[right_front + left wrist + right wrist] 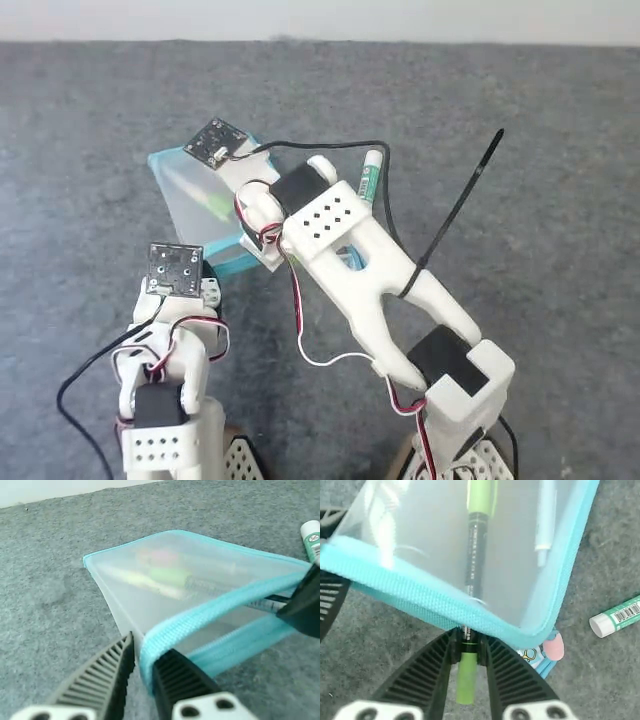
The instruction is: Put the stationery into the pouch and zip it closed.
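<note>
Left gripper point(145, 652) is pinching pouch point(165, 595) rim | right gripper point(467, 640) is gripping green pen point(467, 677) at its mouth

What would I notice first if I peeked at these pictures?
Probably the see-through pouch with the blue zip edge, lying on the grey table. The right gripper holds a green pen that is partly inside the pouch's open mouth, and the left gripper pinches the zip edge. A glue stick lies on the table beside the pouch.
</note>
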Robot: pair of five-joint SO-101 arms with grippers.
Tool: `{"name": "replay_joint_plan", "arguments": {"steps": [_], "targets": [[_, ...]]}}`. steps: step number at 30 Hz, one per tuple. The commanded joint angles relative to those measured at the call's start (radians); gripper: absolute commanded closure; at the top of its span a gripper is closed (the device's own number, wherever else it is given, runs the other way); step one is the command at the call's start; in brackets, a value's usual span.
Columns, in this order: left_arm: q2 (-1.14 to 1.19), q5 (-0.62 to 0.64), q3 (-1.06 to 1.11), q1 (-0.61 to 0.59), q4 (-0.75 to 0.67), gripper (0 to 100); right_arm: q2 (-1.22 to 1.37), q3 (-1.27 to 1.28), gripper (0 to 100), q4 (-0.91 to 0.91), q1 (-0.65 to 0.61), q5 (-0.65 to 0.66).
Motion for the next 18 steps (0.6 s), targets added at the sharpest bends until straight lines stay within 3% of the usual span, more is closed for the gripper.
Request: {"name": "replay_joint_plan", "arguments": {"steps": [1, 5, 18], "targets": [[-0.002, -0.012, -0.007, 0.006, -0.031, 99, -0.019, -0.069, 83.1, -0.018, 0.012, -0.005], [-0.002, -0.012, -0.007, 0.005, -0.031, 99, -0.031, -0.069, 76.4, -0.008, 0.022, -0.005], [-0.002, -0.012, -0.007, 0.006, -0.031, 99, -0.335, -0.061, 76.4, 0.162, 0.206, -0.006]]}}
